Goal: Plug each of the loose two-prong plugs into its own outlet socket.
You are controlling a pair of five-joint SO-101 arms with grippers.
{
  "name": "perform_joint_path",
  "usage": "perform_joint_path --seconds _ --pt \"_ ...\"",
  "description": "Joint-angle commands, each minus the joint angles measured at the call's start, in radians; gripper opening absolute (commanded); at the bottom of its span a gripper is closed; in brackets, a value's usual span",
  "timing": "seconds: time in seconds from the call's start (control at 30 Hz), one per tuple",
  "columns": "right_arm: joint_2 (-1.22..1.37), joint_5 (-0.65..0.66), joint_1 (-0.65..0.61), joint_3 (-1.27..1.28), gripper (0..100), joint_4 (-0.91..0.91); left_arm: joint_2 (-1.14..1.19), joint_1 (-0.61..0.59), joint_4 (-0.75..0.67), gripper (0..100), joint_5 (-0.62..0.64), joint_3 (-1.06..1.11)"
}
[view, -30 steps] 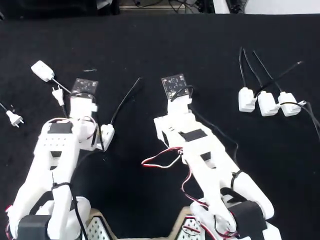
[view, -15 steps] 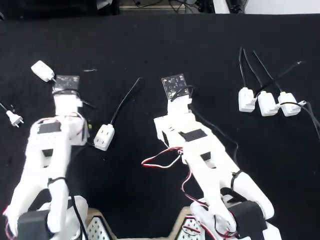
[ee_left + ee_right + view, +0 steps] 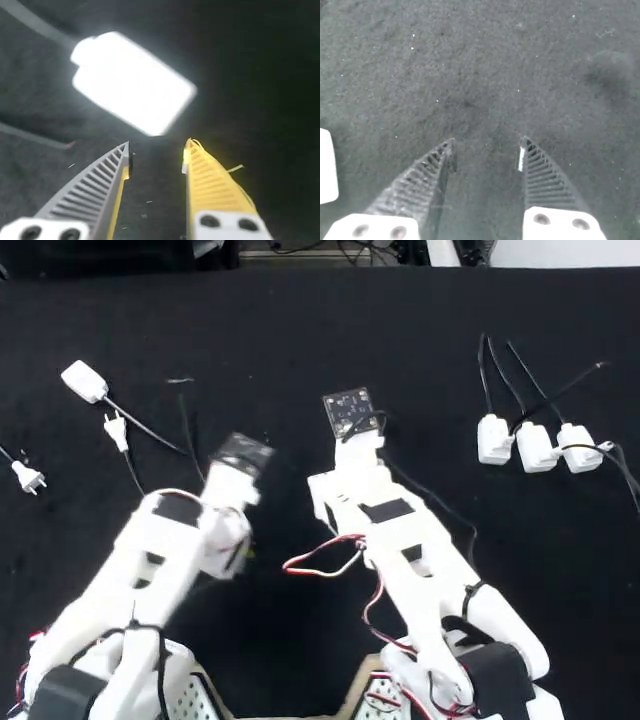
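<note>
High view: white two-prong plug (image 3: 117, 428) lies on black mat (image 3: 400, 330) beside corded white socket (image 3: 85, 382), second plug (image 3: 28, 477) near the mat's edge; three white sockets (image 3: 535, 447) in a row, well apart from both

Left wrist view: left gripper (image 3: 157, 150) narrowly parted, empty, rounded white socket block (image 3: 132, 82) just past its tips

Right wrist view: right gripper (image 3: 487, 150) parted, empty, over the mat

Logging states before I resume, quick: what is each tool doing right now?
Left tool: open, holding nothing; white outlet socket just ahead.
Right tool: open, empty.
</note>
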Motion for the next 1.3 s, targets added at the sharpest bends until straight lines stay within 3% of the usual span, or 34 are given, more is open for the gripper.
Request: perform_joint_path --seconds 0.0,0.07,0.23,0.43,0.57,0.7,0.8,0.93,1.1,1.27 --pt "-0.039 -0.009 0.02 -0.013 19.4 0.0 -0.103 0.102 0.002 18 -0.006 -0.062" --pt "-0.039 -0.008 0.02 -0.013 19.4 0.0 -0.15 0.088 0.023 18 -0.011 -0.096" --pt "-0.039 -0.011 0.017 -0.013 19.4 0.0 -0.264 -0.074 0.123 18 -0.005 -0.243" --pt "-0.039 -0.009 0.017 -0.013 19.4 0.0 -0.181 -0.237 -0.103 18 0.206 -0.173" --pt "-0.039 -0.006 0.017 -0.012 19.4 0.0 0.018 -0.246 -0.258 19 0.331 -0.165" --pt "-0.039 -0.006 0.017 -0.012 19.4 0.0 0.23 -0.232 -0.318 19 0.405 -0.239" --pt "-0.039 -0.006 0.017 -0.012 19.4 0.0 0.359 -0.234 -0.295 18 0.411 -0.306" --pt "-0.039 -0.006 0.017 -0.012 19.4 0.0 0.453 -0.234 -0.158 18 0.402 -0.358" --pt "-0.039 -0.006 0.015 -0.013 19.4 0.0 0.45 -0.225 0.035 18 0.308 -0.403" --pt "-0.039 -0.006 0.015 -0.013 19.4 0.0 0.376 -0.236 0.141 18 0.222 -0.397"
